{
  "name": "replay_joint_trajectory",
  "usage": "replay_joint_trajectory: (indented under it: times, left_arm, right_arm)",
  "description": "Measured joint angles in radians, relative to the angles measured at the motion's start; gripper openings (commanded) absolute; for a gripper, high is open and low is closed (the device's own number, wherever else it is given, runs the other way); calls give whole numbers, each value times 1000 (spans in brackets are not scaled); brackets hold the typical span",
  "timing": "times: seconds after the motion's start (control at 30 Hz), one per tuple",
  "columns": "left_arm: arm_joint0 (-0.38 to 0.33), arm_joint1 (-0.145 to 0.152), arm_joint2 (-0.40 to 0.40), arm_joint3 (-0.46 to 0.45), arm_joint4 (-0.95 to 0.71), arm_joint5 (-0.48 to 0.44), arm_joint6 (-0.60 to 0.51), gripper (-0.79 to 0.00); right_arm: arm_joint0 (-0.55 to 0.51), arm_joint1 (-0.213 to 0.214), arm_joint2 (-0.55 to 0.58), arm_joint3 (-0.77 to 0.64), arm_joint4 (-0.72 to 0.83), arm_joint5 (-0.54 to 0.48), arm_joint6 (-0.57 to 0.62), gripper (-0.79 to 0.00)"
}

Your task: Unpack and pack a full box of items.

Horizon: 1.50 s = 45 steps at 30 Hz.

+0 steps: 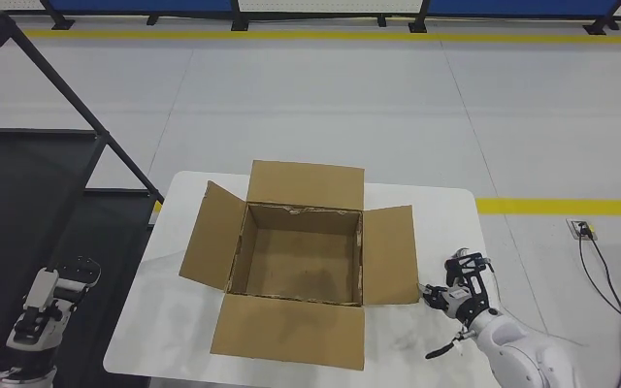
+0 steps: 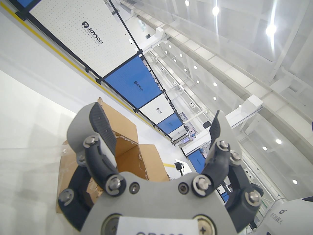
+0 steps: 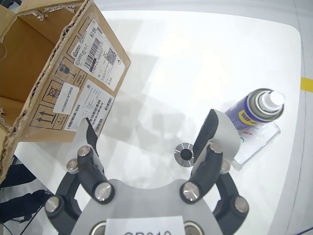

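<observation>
Left gripper point(image 2: 157, 112) and right gripper point(image 3: 149, 121) stand apart, empty. Risk: 1 right finger topples the spray can point(image 3: 256, 111) just beside it (contact unclear).

Bright, even overhead light from rows of round ceiling lamps point(image 2: 271, 29), two flaring into long streaks; white table point(image 3: 195, 50) beside the box point(image 3: 85, 79) glares near-white, with the box's soft grey shadow just beside its labelled flap; box interior dimmer; straight lines bow at the wrist views' edges.
</observation>
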Motion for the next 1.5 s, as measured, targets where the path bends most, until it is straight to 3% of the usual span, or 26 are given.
replay_joint_trajectory:
  times: [0.13, 0.33, 0.63, 0.67, 0.7, 0.8, 0.83, 1.2, 1.5]
  left_arm:
    - [0, 0, 0, 0, 0, 0, 0, 0]
    - [0, 0, 0, 0, 0, 0, 0, 0]
    - [0, 0, 0, 0, 0, 0, 0, 0]
    - [0, 0, 0, 0, 0, 0, 0, 0]
    - [0, 0, 0, 0, 0, 0, 0, 0]
    - [0, 0, 0, 0, 0, 0, 0, 0]
    - [0, 0, 0, 0, 0, 0, 0, 0]
    - [0, 0, 0, 0, 0, 0, 0, 0]
    - [0, 0, 0, 0, 0, 0, 0, 0]
  right_arm:
    - [12, 13, 12, 19, -105, -27, 61, 0]
    - [68, 35, 29, 108, -140, -148, 216, 0]
    - [186, 46, -36, 279, -158, -188, 286, 0]
    - [195, 47, -41, 293, -156, -185, 285, -65]
    - [204, 48, -45, 306, -153, -186, 285, -311]
    - [223, 51, -50, 335, -142, -194, 283, -696]
    - [227, 53, -51, 341, -137, -196, 282, -785]
    - [180, 70, -25, 270, -111, -185, 267, -785]
    - [60, 82, 83, 71, 26, -123, 206, -785]
